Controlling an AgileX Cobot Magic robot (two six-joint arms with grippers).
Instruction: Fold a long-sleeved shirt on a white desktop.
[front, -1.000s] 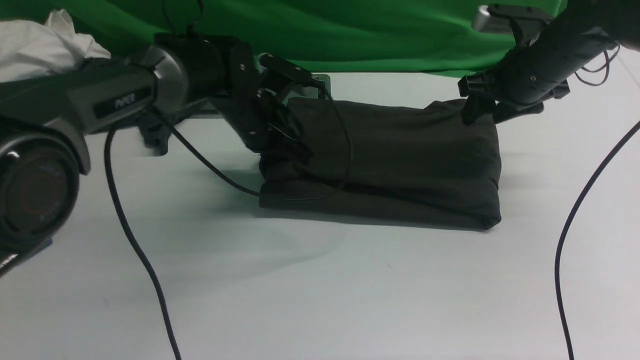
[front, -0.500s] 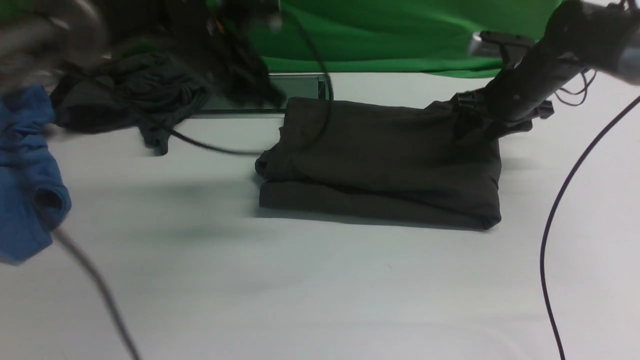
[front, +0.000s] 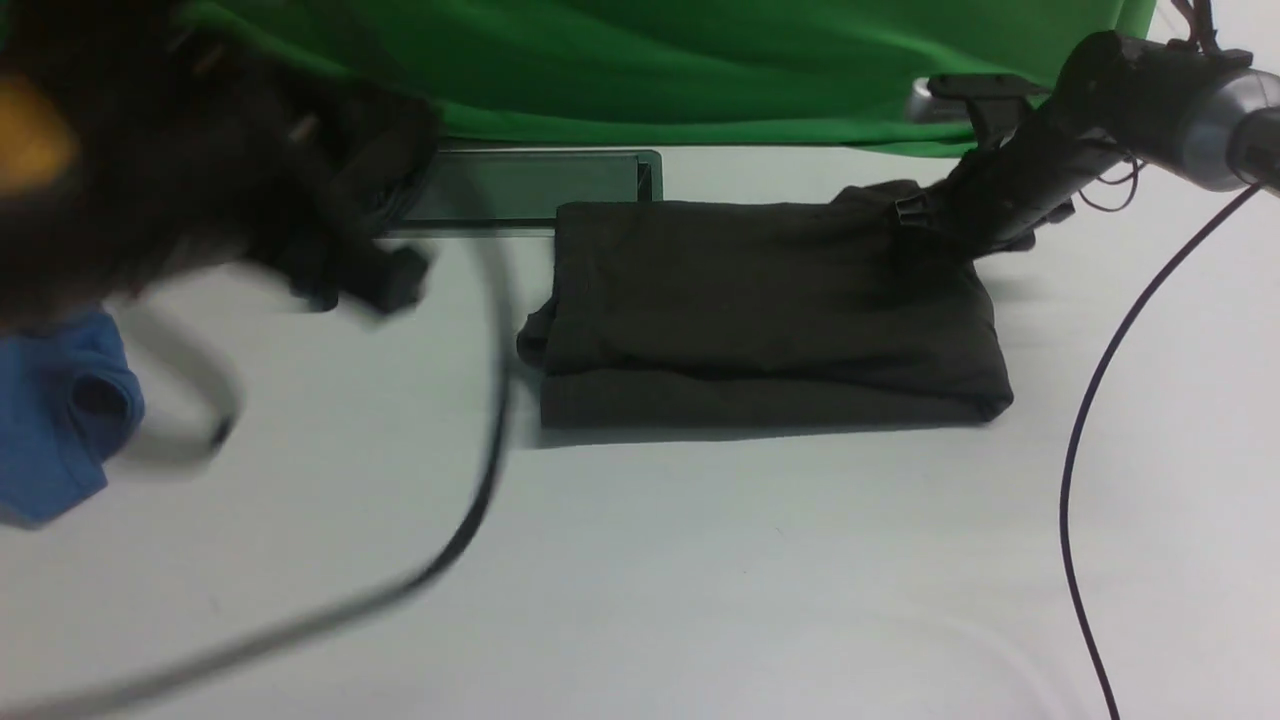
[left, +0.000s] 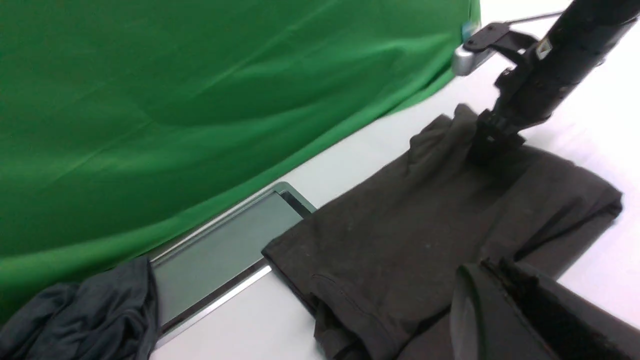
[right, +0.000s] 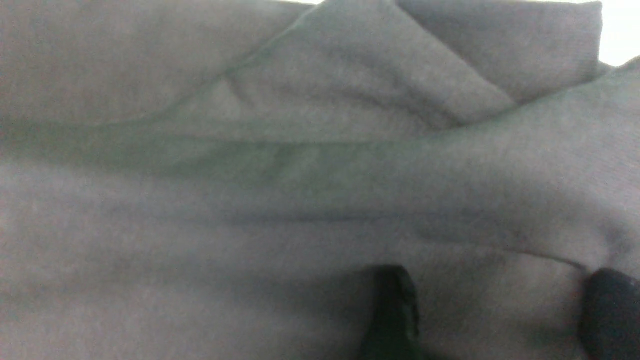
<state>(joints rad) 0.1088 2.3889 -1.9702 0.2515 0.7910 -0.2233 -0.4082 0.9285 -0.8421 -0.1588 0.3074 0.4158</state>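
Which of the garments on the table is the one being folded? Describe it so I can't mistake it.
On the white desktop, look just in front of the green backdrop, at centre. The long-sleeved shirt is the black-brown rectangular folded bundle; the grey-green garment is crumpled, the blue tee lies at far left.

The near half of the worktop (front: 700, 580) lies bare apart from two trailing cables (front: 1085, 470). The folded long-sleeved shirt (front: 760, 300) fills the middle, with the right gripper (front: 940, 225) down on its far right corner. At far left a dark grey garment (left: 85, 315), a blue tee (front: 60, 430) and the blurred left arm (front: 150, 180) crowd the passage.
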